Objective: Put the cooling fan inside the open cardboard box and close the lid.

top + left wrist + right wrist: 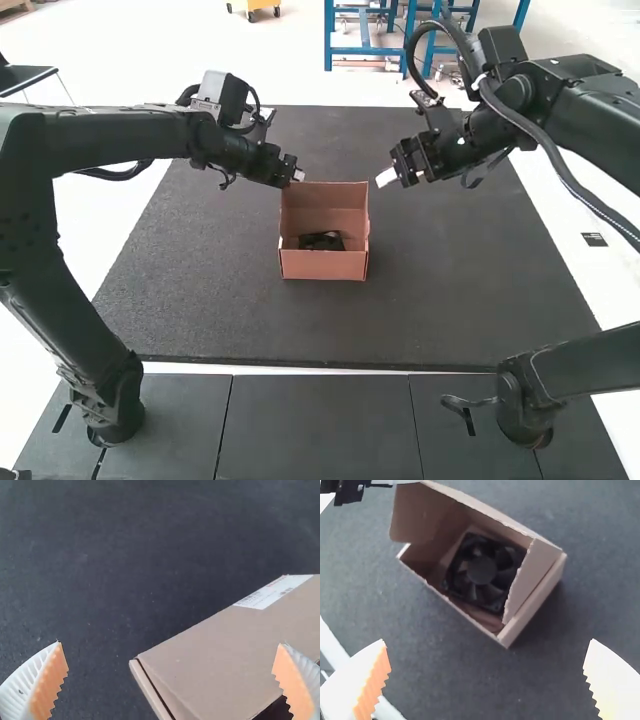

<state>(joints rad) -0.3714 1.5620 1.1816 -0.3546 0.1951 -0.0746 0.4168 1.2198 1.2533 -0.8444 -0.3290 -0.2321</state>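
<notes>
Cooling fan: black, lying flat on the floor of the cardboard box, blades facing up, so the placing step looks done. The box sits near the middle of the dark mat that covers the surface. Its lid stands upright on the far side, hinged along the far edge and not yet folded over. One side flap on the box's right also stands up, leaning slightly inward. The left gripper hangs at the lid's upper left corner, just behind it. Its ribbed white fingers with orange pads are spread wide, and the lid's plain outer face lies between them in the left wrist view. I cannot tell whether it touches the cardboard. Judgement: this placing behind the lid suits a push toward the near side to fold it down. The right gripper hovers above and just to the right of the lid's far right corner, apart from the box, fingers likewise wide apart and holding nothing. Its wrist camera looks straight into the open box. Judgement: it is placed to steady the box or to tuck the right flap as the lid comes over. Risk: the box looks light and could slide toward the near side under a one-sided push.
</notes>
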